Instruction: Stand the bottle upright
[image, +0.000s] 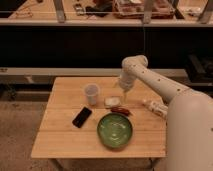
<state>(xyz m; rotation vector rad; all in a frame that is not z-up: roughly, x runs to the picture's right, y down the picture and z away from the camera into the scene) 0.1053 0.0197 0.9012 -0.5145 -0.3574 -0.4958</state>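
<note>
The bottle (153, 106) is a slim whitish one lying on its side near the right edge of the wooden table (60, 135), partly hidden behind my white arm. My gripper (121, 94) hangs from the arm over the middle back of the table, above a small white packet (112, 101). It is well to the left of the bottle and not touching it.
A translucent plastic cup (91, 93) stands left of the gripper. A small red object (120, 110) lies in front of the white packet. A green plate (115, 130) sits at the front middle and a black phone (82, 116) to its left. A shelf runs behind the table.
</note>
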